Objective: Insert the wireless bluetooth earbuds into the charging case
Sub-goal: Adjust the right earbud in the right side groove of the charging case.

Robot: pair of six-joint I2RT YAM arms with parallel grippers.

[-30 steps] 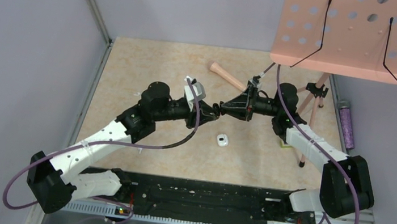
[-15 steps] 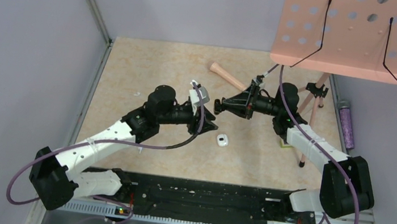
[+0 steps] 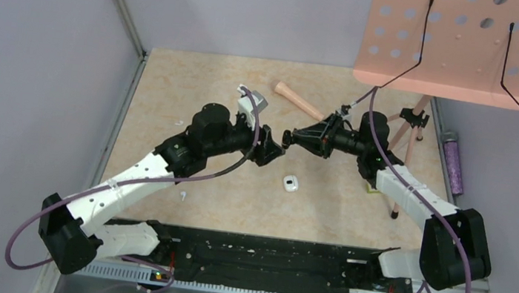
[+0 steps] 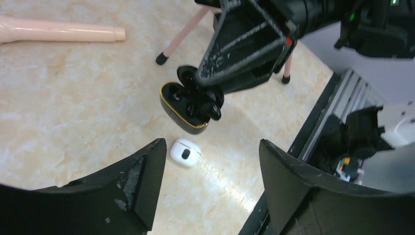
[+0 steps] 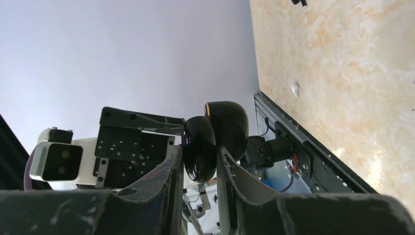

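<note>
- Over the last second the left gripper [image 3: 273, 150] dipped toward the table and came back up, and its fingers have spread wide. A tiny white earbud [image 3: 182, 196] now shows on the table [image 3: 166, 90].
- Top view: the left gripper faces the right gripper [image 3: 288, 137], nose to nose above mid-table. The earbud lies beside the left forearm, well apart from both. It is too small to tell which way its stem points. A white oval item [image 3: 291, 183] lies on the table just nearer than the grippers.
- Left wrist view: the right gripper is clenched on an open black charging case [image 4: 188, 105] with a gold rim. Its hollow side is turned toward this camera. Glossy dark shapes sit inside, and I cannot tell what they are. The left fingers [image 4: 132, 186] stand apart, grasping nothing.
- Right wrist view: one glossy half of the case is pinched between the right fingers [image 5: 166, 196]. The other half stands beside it.
</note>
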